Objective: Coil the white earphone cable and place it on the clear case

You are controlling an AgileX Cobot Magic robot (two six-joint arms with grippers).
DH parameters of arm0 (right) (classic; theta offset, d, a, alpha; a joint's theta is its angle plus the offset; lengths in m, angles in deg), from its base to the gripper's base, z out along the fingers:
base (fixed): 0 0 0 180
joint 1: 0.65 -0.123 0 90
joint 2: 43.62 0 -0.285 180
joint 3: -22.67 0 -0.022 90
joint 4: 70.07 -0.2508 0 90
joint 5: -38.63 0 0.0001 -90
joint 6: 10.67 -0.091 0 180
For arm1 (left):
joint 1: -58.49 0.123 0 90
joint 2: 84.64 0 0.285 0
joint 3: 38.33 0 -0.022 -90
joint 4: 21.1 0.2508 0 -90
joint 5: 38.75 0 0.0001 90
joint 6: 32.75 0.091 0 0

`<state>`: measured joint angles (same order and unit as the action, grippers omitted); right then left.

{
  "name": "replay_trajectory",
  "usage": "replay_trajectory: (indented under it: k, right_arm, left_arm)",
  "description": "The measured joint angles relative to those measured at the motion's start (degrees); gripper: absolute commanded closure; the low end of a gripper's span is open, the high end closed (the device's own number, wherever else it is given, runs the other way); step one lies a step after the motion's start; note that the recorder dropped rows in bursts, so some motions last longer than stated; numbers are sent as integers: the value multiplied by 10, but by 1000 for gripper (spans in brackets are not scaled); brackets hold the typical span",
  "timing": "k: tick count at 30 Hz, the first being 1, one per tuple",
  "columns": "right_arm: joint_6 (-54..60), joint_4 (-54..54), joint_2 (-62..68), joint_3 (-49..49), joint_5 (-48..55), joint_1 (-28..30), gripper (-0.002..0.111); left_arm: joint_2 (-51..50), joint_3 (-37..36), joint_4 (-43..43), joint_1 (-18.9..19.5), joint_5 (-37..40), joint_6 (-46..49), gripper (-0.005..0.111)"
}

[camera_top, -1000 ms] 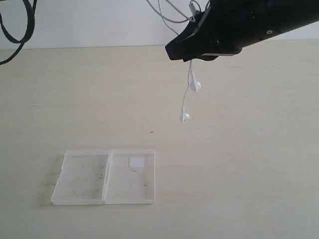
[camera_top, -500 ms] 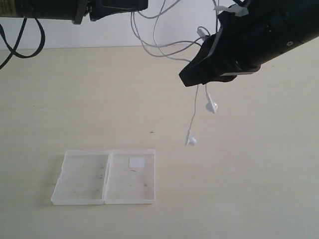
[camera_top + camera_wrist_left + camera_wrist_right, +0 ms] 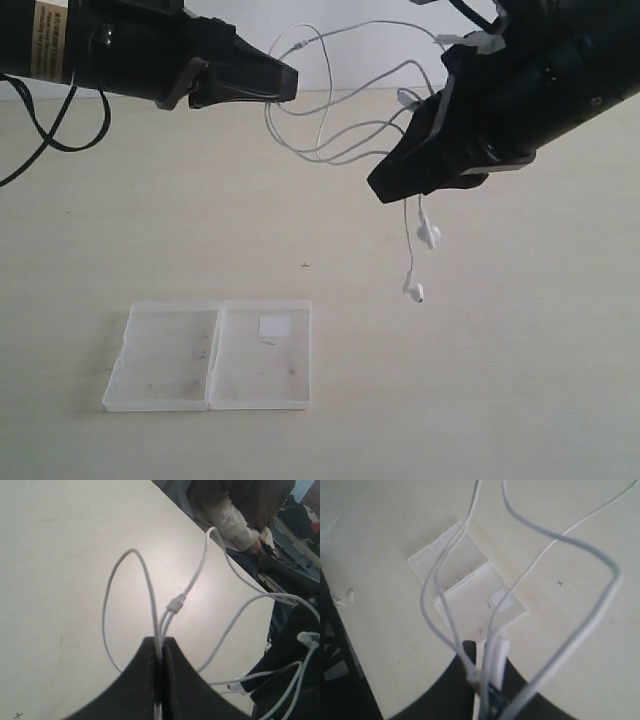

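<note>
Both shut tight on the white earphone cable (image 3: 176, 602), the left end effector (image 3: 292, 85) and the right end effector (image 3: 380, 188) should make small loops, then lower them gently onto the clear case (image 3: 165, 358).

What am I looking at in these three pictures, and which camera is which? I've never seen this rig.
You are seeing two black robot arms over a pale table. The wide picture comes from a camera off the arms: the left arm enters on its left, the right arm on its right. The other two pictures come from a camera on each wrist, looking along that arm's jaws. Both pairs of jaws are shut on the white earphone cable, which hangs in loose loops between them, above the table. Two earbuds dangle below the right arm. On the table lies the clear case, opened flat, with a small white sticker in one half. The cable is not on it yet.
</note>
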<state>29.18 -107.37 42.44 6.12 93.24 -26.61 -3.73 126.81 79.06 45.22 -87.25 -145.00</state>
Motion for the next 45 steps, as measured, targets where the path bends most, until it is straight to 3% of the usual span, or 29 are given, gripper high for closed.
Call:
replay_trajectory:
  k: [9, 26, 28, 35, 45]
  right_arm:
    - [-2, 1, -38, 0, -58, 0, 108]
    - [-6, -25, -57, 0, -127, 0, 108]
    - [-6, -27, -57, 0, -129, 0, 108]
    - [-6, -37, -57, 0, -135, 0, 108]
    - [-6, -38, -57, 0, -140, 0, 108]
  left_arm:
    - [-17, 0, 0, 0, -30, 0, 107]
    - [-17, -37, 1, 0, -91, 113, 106]
    - [-17, -37, 1, 0, -93, 114, 98]
    - [-17, -37, 1, 0, -99, 117, 54]
    - [-17, -37, 1, 0, -104, 118, 35]
